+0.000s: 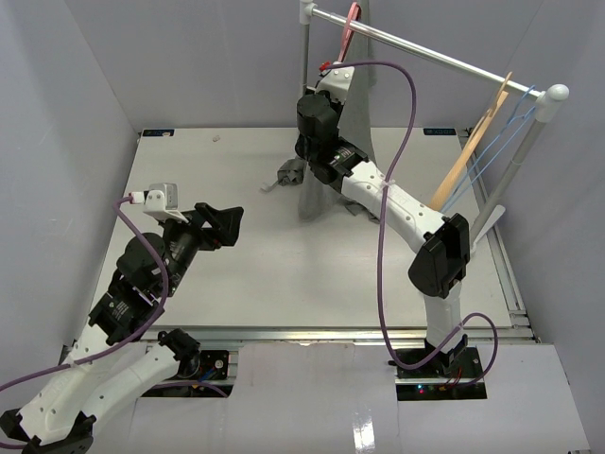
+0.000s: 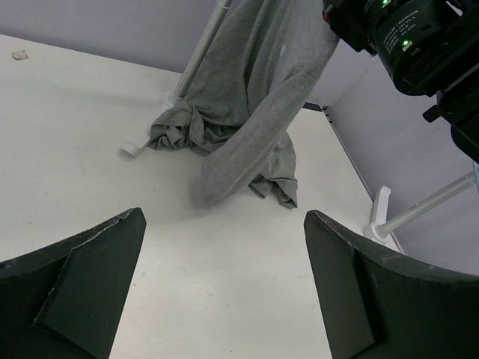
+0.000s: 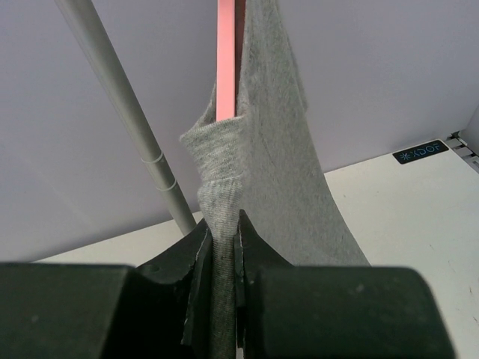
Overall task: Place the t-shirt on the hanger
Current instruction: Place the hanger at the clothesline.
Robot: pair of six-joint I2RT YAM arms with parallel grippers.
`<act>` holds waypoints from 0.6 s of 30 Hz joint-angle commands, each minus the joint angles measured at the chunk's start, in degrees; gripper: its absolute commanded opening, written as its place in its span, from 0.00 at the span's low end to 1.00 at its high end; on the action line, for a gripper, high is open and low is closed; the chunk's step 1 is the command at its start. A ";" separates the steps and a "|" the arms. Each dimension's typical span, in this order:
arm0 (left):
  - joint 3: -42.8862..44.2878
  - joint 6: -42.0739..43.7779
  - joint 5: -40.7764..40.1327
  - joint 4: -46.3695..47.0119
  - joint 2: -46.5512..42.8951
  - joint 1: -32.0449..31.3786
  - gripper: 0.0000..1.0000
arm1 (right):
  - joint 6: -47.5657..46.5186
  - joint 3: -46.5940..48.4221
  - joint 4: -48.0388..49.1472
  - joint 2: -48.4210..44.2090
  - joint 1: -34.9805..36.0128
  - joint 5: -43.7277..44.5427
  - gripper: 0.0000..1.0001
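Observation:
The grey t-shirt (image 1: pixel 359 128) hangs from the pink hanger (image 1: pixel 350 28) on the rack's rail at the back, and its lower part lies bunched on the table (image 2: pixel 187 127). My right gripper (image 1: pixel 333 83) is raised beside it. In the right wrist view the gripper (image 3: pixel 222 228) is shut on a rolled fold of the t-shirt (image 3: pixel 277 149) just below the pink hanger (image 3: pixel 226 52), which runs up into the fabric. My left gripper (image 1: pixel 222 222) is open and empty over the table's left middle (image 2: pixel 224 217), pointing at the shirt from a distance.
The rack's rail (image 1: pixel 425 52) runs from the back middle to the right, on upright poles (image 3: pixel 127 112). A tan wooden hanger (image 1: pixel 468 156) and a blue wire hanger (image 1: pixel 501 142) hang at its right end. A white rack foot (image 2: pixel 382 213) stands on the table. Walls enclose the table on three sides.

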 commanded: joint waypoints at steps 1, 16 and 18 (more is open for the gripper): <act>-1.59 0.40 1.44 0.84 -0.37 -0.26 0.98 | 2.15 4.67 5.30 1.18 -0.78 3.01 0.08; -1.90 1.12 3.35 0.62 0.11 -0.26 0.98 | 9.38 8.71 -0.17 3.83 -4.90 -0.33 0.08; -2.08 0.80 3.74 0.71 0.06 -0.26 0.98 | 9.48 8.25 -0.47 4.00 -4.95 -0.48 0.08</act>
